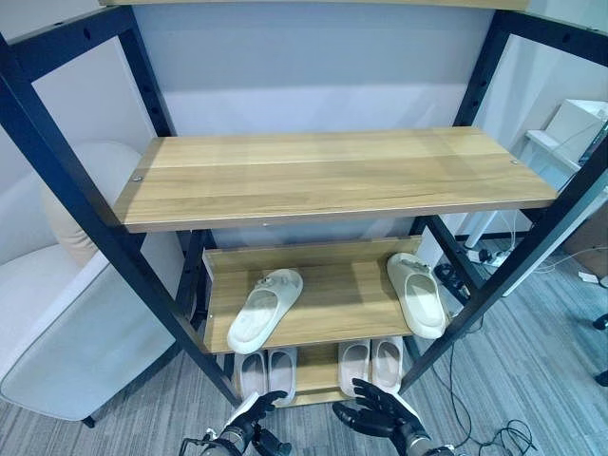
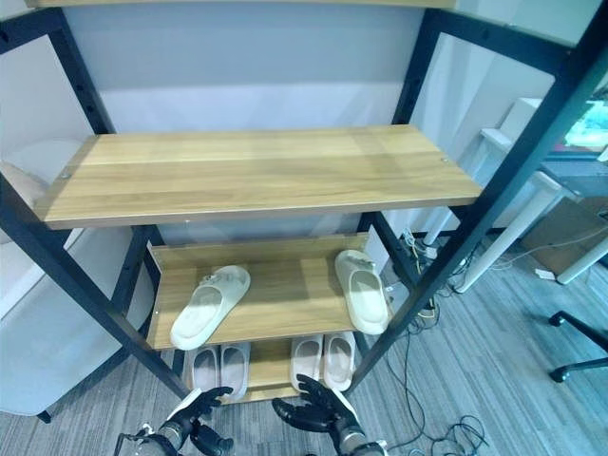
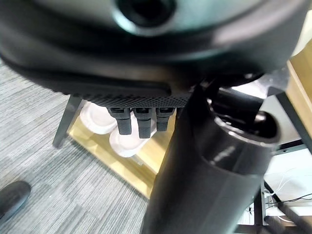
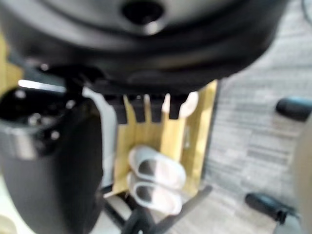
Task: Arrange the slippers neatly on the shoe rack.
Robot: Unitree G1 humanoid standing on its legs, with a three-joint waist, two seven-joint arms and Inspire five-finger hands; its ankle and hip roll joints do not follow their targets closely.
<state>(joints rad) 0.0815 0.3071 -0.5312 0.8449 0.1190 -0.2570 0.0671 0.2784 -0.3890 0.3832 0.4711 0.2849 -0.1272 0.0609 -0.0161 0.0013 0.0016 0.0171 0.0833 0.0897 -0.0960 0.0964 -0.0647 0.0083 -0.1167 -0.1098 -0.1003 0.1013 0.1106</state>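
Shoe rack [image 1: 332, 180], dark metal frame, wooden shelves; all places given off it. Left of the rack: white upholstered seat [image 1: 66, 323], irrelevant.

Top shelf bare. Middle shelf [image 1: 332, 304] holds two cream slippers, well apart. Left slipper [image 1: 265, 309] sits at the shelf's left front, skewed, its long axis running diagonally from the front-left edge toward the back-right. Right slipper [image 1: 416, 293] is at the right end, long axis roughly front-to-back, heel end close to the front edge. Bottom shelf: left white pair [image 1: 268, 370] and right white pair [image 1: 371, 361], each pair side by side and touching, already tidy.

Left hand [image 1: 249, 416] hangs low in front of the rack's bottom shelf, below the left pair; fingers loosely extended, holding nothing. Left wrist view shows its fingers [image 3: 139, 122] straight, pointing at the bottom-shelf slippers.

Right hand [image 1: 385, 413] is low in front of the rack too, below the right pair; fingers spread and relaxed, empty.

Key relation: both loose slippers lie up and behind the hands, one shelf higher. The skewed left slipper is nearer the left hand, almost straight above it; the right slipper is nearer the right hand. Judgement: the skewed slipper needs turning until it is parallel with its mate and moving alongside it, so the left hand looks like the likelier one to reach, with a raise over the middle shelf's front edge.
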